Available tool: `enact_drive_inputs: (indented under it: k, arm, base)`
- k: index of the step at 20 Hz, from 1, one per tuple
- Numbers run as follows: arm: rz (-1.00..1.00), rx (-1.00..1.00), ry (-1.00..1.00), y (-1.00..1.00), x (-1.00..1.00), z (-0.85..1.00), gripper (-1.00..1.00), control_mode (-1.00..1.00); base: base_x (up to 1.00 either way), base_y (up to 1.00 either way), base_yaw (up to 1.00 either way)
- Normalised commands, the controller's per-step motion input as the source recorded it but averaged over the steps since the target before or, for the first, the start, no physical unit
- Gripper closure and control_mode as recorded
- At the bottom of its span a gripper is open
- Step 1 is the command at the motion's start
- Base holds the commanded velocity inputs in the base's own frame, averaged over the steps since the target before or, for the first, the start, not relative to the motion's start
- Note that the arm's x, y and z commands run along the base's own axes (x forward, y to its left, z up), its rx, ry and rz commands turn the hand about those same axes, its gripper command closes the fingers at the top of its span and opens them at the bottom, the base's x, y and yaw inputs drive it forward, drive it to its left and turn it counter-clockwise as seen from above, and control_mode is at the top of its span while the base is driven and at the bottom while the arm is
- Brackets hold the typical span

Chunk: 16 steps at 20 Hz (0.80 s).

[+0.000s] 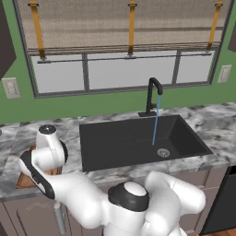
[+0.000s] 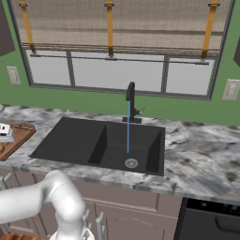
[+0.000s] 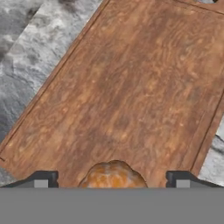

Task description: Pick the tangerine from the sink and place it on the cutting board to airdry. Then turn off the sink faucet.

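The tangerine [image 3: 113, 175] lies on the reddish-brown cutting board [image 3: 131, 96], low in the hand view. My gripper [image 3: 112, 181] stands open over it. Its two fingertips [image 3: 41, 179] are spread well wider than the fruit and touch neither side. The board [image 1: 24, 179] rests on the marbled counter left of the sink [image 1: 115, 143], mostly hidden under my arm in the left base view. The black sink faucet [image 1: 153, 94] stands behind the basin, and a thin stream of water [image 1: 156, 122] falls from it toward the drain [image 1: 163, 152]. From the right, the faucet [image 2: 131, 101] still runs into the sink [image 2: 79, 138].
Grey marbled counter [image 2: 201, 154] extends right of the sink. A window with a raised blind fills the green wall behind. My arm's wrist [image 1: 50, 152] hangs over the counter's left end. The board's corner [image 2: 18, 136] shows at the left edge of the right base view.
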Motion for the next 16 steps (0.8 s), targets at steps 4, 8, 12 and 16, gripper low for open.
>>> enact_drive_inputs:
  k: [4, 8, 12, 16]
  arm:
    - [0.00, 0.00, -0.05, -0.01, -0.07, 0.37, -1.00, -1.00]
    - [0.00, 0.00, -0.09, -0.08, -0.20, 0.33, -1.00, -1.00]
    - [0.00, 0.00, -0.11, -0.22, -0.30, 0.25, -1.00, -1.00]
    - [0.00, 0.03, -0.11, -0.50, -0.31, 0.21, -1.00, -1.00]
  base:
    - [0.00, 0.00, 0.00]
    - [0.00, 0.00, 0.00]
    - [0.00, 0.00, 0.00]
    - [0.00, 0.00, 0.00]
